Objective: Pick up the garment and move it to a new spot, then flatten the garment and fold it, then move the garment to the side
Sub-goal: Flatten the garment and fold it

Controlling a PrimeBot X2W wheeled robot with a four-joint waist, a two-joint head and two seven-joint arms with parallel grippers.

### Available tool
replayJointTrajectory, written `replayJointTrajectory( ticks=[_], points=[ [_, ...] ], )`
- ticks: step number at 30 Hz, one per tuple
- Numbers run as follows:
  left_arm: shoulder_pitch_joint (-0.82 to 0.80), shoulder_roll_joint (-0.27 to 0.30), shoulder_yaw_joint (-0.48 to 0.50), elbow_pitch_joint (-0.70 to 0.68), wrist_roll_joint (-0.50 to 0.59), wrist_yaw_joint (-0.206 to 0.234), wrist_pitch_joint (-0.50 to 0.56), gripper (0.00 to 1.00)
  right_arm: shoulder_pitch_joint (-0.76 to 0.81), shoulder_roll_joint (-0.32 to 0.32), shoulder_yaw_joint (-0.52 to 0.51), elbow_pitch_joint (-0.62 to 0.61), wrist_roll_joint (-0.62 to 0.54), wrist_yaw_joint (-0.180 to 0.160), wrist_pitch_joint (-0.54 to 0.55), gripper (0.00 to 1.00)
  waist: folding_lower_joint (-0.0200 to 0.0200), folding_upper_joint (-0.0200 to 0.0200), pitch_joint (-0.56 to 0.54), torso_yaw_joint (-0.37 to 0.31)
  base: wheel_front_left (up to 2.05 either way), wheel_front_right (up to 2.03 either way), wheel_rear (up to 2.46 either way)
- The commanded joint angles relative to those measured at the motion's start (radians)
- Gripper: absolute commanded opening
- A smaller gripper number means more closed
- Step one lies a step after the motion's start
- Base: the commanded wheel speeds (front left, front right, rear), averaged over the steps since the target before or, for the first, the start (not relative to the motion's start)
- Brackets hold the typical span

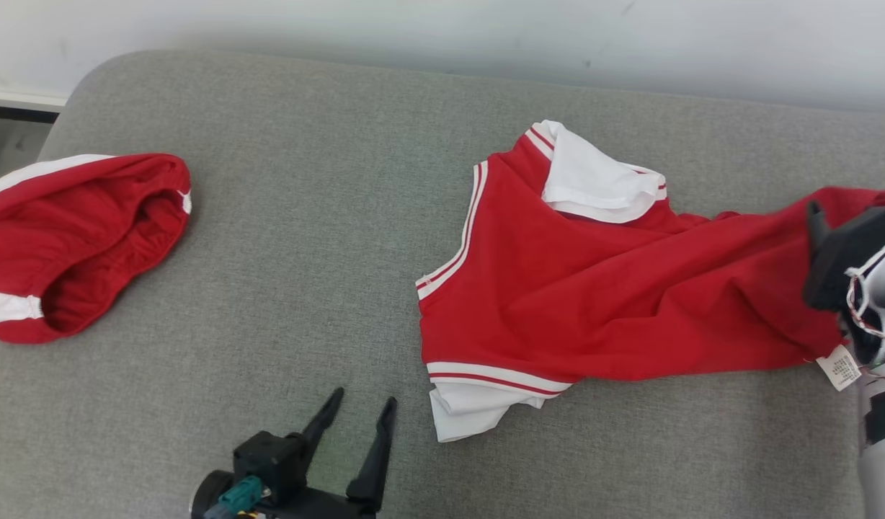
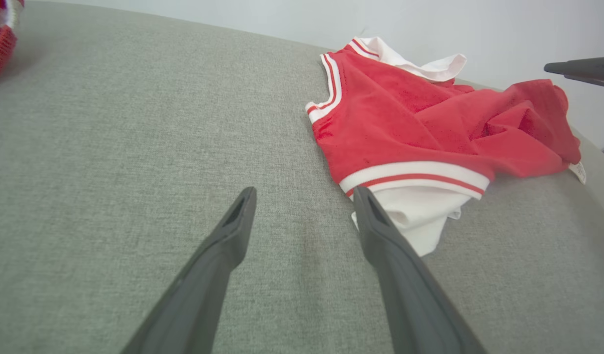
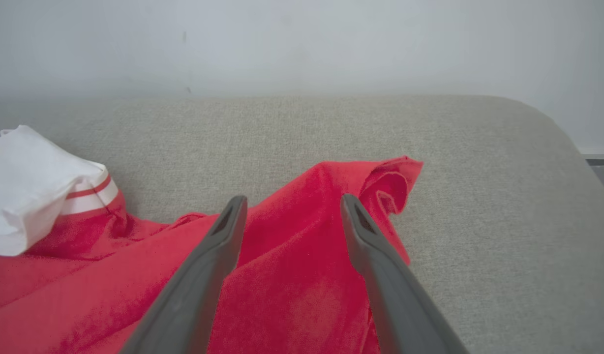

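Your shirt [image 1: 594, 295] lies rumpled toward 3 o'clock on the grey surface [image 1: 305, 216]. Your right gripper [image 3: 293, 198] hangs wide over its bunched end, likely to pull it flat. Your left gripper [image 1: 365, 398], also wide, sits near the 6 o'clock sleeve.
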State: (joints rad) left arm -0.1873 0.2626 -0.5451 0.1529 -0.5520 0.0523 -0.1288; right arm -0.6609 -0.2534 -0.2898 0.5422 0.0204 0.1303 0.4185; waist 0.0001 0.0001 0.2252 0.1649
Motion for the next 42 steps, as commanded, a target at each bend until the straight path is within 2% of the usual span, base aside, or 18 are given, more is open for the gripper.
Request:
replayJointTrajectory(
  ticks=[1,9,19,22,24,25,26,27,31,36,39,42],
  points=[
    [-0.008,-0.008,-0.009,0.014,-0.012,-0.008,0.01,1.0,0.01,0.009,0.008,0.012,0.02,0.001,0.015,1.0,-0.0001,-0.0001,0.0,0.01,0.0,0.0,0.0],
    [-0.009,-0.053,-0.033,0.084,-0.074,-0.033,0.072,1.0,0.136,0.04,0.056,-0.092,0.09,0.001,0.02,1.0,-0.0001,-0.0001,-0.032,-0.047,0.0,0.0,0.0],
    [-0.058,-0.072,-0.053,0.202,-0.047,0.026,0.127,1.0,0.365,0.142,0.071,-0.312,0.159,0.001,-0.009,1.0,-0.0001,-0.0001,-0.056,-0.134,0.0,0.0,0.0],
    [-0.071,-0.083,-0.064,0.239,-0.04,0.034,0.146,1.0,0.413,0.169,0.068,-0.352,0.172,0.001,-0.012,1.0,-0.0001,-0.0001,-0.062,-0.148,0.0,0.0,0.0],
    [-0.081,-0.09,-0.08,0.257,-0.034,0.025,0.157,1.0,0.434,0.178,0.066,-0.371,0.182,0.001,-0.013,1.0,-0.0001,-0.0001,-0.066,-0.155,0.0,0.0,0.0],
    [-0.084,-0.094,-0.089,0.263,-0.033,0.017,0.156,0.65,0.444,0.184,0.067,-0.38,0.185,0.001,-0.014,1.0,-0.0001,-0.0001,-0.069,-0.158,0.0,0.0,0.0],
    [-0.086,-0.098,-0.095,0.267,-0.034,0.007,0.154,0.22,0.453,0.187,0.065,-0.388,0.186,0.001,-0.015,1.0,-0.0001,-0.0001,-0.07,-0.16,0.0,0.0,0.0],
    [-0.089,-0.1,-0.099,0.269,-0.037,-0.001,0.151,0.0,0.461,0.19,0.064,-0.394,0.188,0.001,-0.016,1.0,-0.0001,-0.0001,-0.071,-0.161,0.0,0.0,0.0],
    [-0.086,-0.095,-0.059,0.218,-0.066,0.0,0.103,0.0,0.48,0.199,0.061,-0.414,0.196,0.001,-0.019,1.0,-0.0001,-0.0001,-0.078,-0.162,0.0,0.0,0.0],
    [-0.074,-0.069,0.021,0.068,-0.1,0.01,0.027,0.0,0.496,0.2,0.046,-0.431,0.197,0.001,-0.024,1.0,-0.0001,-0.0001,-0.09,-0.147,0.0,0.0,0.0],
    [-0.065,-0.036,0.058,-0.072,-0.094,0.031,0.007,0.0,0.507,0.202,0.035,-0.441,0.192,0.001,-0.022,1.0,-0.0001,-0.0001,-0.104,-0.135,0.0,0.0,0.0],
    [-0.037,0.006,0.072,-0.195,-0.083,0.067,0.049,0.0,0.523,0.203,0.033,-0.448,0.197,0.001,-0.018,1.0,-0.0001,-0.0001,-0.114,-0.123,0.0,0.0,0.0]
  ],
)
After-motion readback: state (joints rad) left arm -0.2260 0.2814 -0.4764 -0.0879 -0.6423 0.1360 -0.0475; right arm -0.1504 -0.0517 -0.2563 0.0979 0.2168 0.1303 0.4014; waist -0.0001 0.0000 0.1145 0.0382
